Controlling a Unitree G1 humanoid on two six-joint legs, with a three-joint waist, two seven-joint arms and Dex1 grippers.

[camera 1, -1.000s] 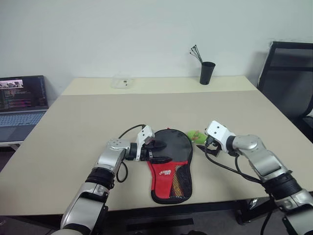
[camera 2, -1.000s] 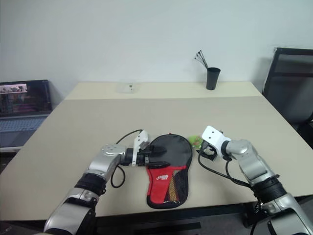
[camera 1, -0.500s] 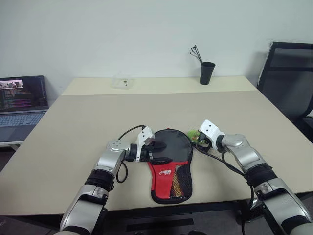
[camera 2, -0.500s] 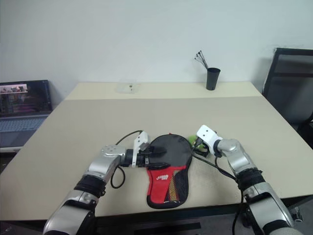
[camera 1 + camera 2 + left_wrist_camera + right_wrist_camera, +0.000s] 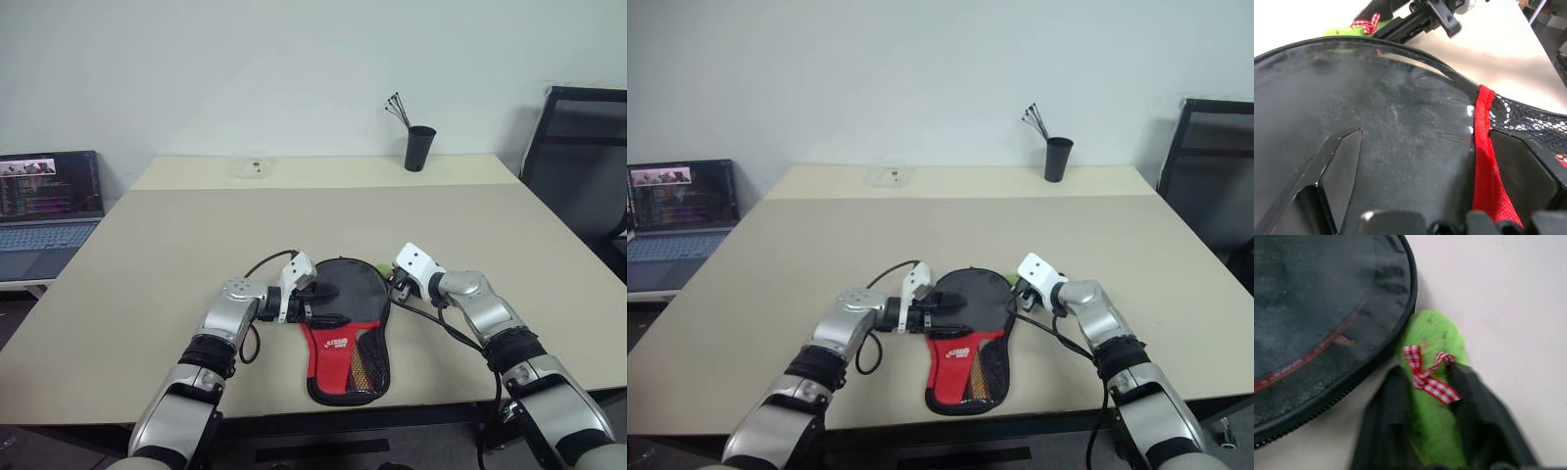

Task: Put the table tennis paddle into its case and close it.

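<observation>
Case [image 5: 349, 333] of black fabric, mesh and a red panel lies flat near the front edge of the table [image 5: 196, 245], round end away from us, narrow end toward us. We see the left gripper [image 5: 318, 302] reaching in from the left side, its two black fingers [image 5: 1337, 161] spread wide, one laid on the round black cover, the other at the red trim by the mesh. In the left wrist view the cover's zip runs partly open along the far rim. The paddle itself we cannot make out; whether it sits inside is unclear from here. At the case's right rim, the right gripper [image 5: 1425, 406] has its fingers closed around the small green fuzzy oblong plush piece, which wears a red-and-white checked bow and lies just beside the zip. A black cup [image 5: 418, 148] of sticks stands at the table's far edge, a laptop [image 5: 44, 211] off to the left, a black chair [image 5: 578, 166] to the right.
</observation>
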